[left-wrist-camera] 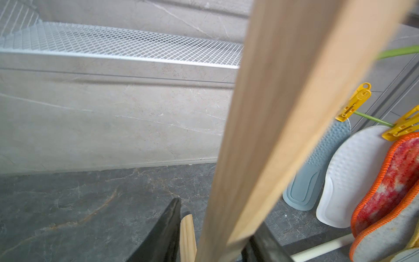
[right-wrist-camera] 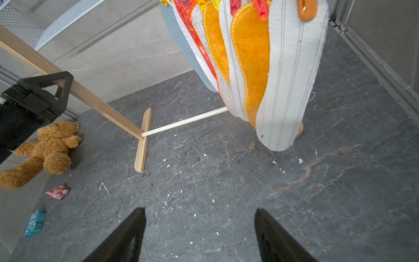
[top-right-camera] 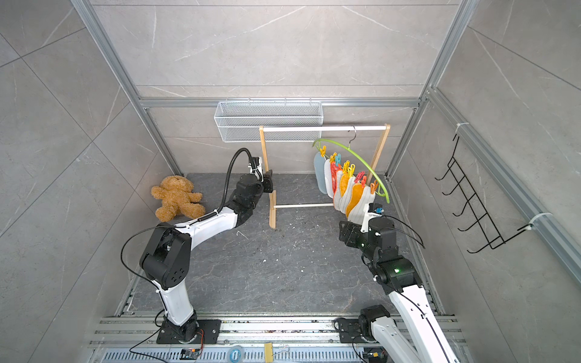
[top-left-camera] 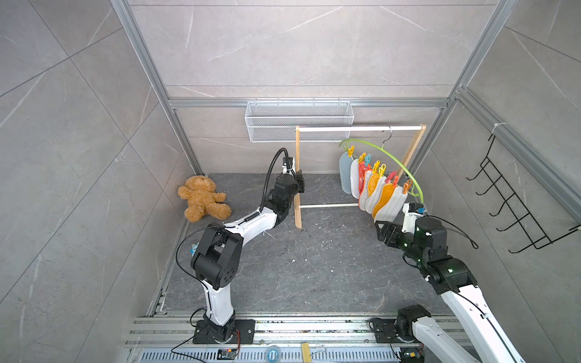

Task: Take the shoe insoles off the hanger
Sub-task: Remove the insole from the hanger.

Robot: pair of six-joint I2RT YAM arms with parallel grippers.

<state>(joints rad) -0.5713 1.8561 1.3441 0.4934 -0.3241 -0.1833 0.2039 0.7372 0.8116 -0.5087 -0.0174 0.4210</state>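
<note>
The lime-green hanger (top-left-camera: pixel 386 157) (top-right-camera: pixel 361 157) hangs by its dark hook from the white top bar of a wooden rail frame (top-left-camera: pixel 358 128). Several shoe insoles (top-left-camera: pixel 377 195) (top-right-camera: pixel 349 195) are clipped along it in an overlapping row. The nearest insole is white-grey striped (right-wrist-camera: pixel 292 79), with an orange fuzzy one (right-wrist-camera: pixel 254 68) behind it. A pale blue-grey insole (left-wrist-camera: pixel 317 170) and a white one (left-wrist-camera: pixel 353 177) hang at the far end. My right gripper (right-wrist-camera: pixel 199 209) (top-left-camera: pixel 382 231) is open, well above the floor and just in front of the striped insole, and holds nothing. My left gripper (left-wrist-camera: pixel 217 217) (top-left-camera: pixel 300 185) straddles the frame's left wooden post (left-wrist-camera: pixel 283 113), with a gap showing on one side.
A teddy bear (top-left-camera: pixel 204 202) lies in the back left corner. A white mesh basket (top-left-camera: pixel 298 121) hangs on the back wall above the frame. A black wire hook rack (top-left-camera: pixel 515 204) is on the right wall. Small pink (right-wrist-camera: pixel 57 192) and blue (right-wrist-camera: pixel 35 223) toys lie on the floor.
</note>
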